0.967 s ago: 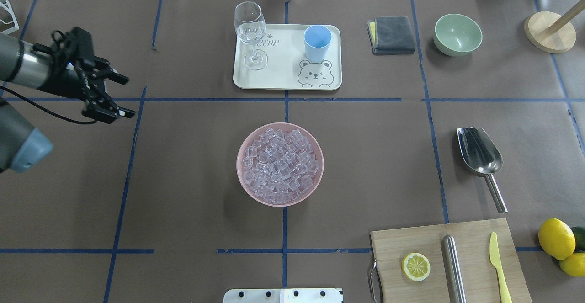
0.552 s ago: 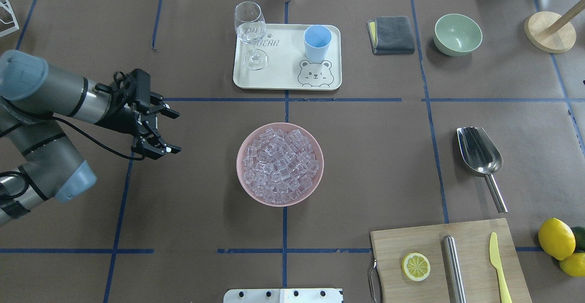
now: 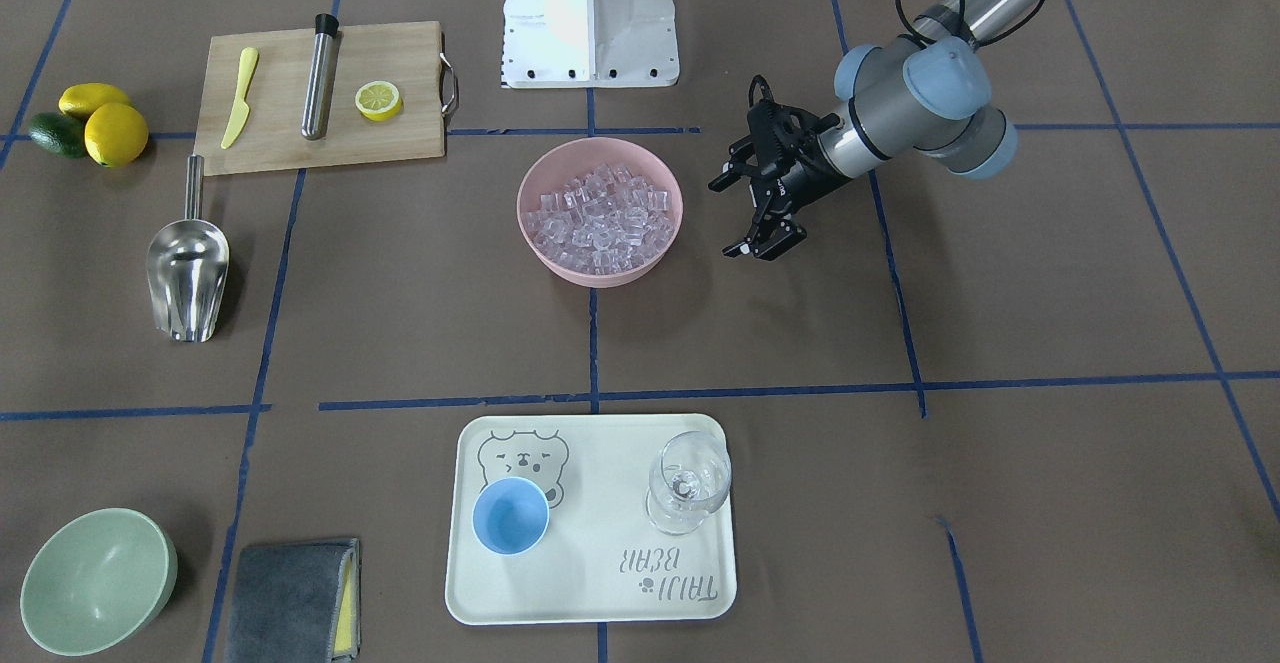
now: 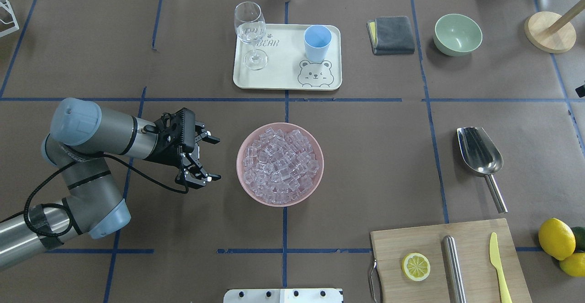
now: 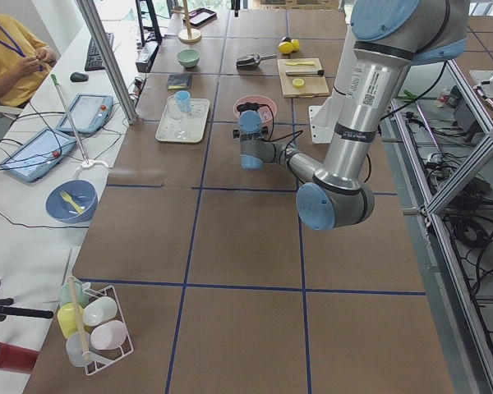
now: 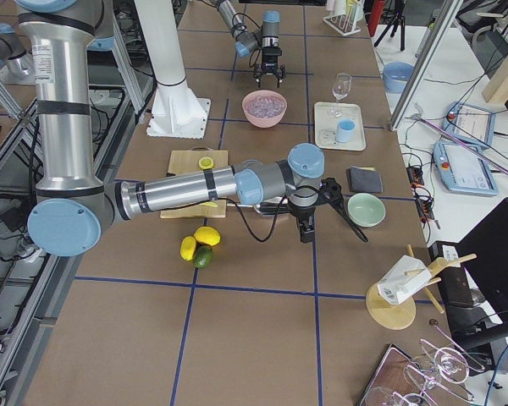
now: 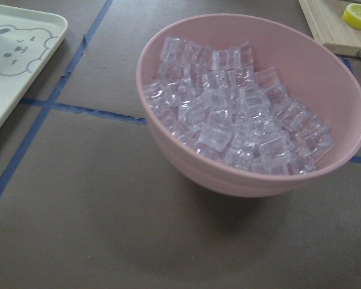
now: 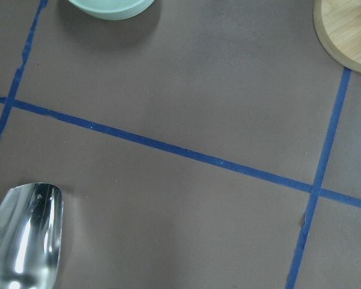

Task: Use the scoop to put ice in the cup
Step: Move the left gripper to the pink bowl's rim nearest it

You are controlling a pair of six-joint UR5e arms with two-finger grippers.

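Observation:
The ice [image 4: 279,165] is a heap of clear cubes in a pink bowl [image 4: 239,163] at the table's middle. It shows in the left wrist view [image 7: 234,120]. My left gripper [image 4: 215,158] is open and empty, just left of the bowl, its jaws facing the bowl. The light-blue cup [image 4: 317,42] stands upright on a cream bear tray [image 4: 283,77]. The steel scoop [image 4: 479,151] lies on the table at the right, untouched. My right gripper [image 6: 299,223] hovers near it; it is open. Its wrist view shows the scoop's bowl [image 8: 24,235].
A wine glass [image 4: 250,29] stands on the tray, left of the cup. A grey cloth [image 4: 391,34] and a green bowl [image 4: 458,33] are at the back right. A cutting board [image 4: 450,262] with a lemon half, a steel cylinder and a yellow knife is at the front right.
My left arm has swung from the table's far left to just beside the pink bowl. Its gripper has stayed open. The scoop, cup and ice have not moved.

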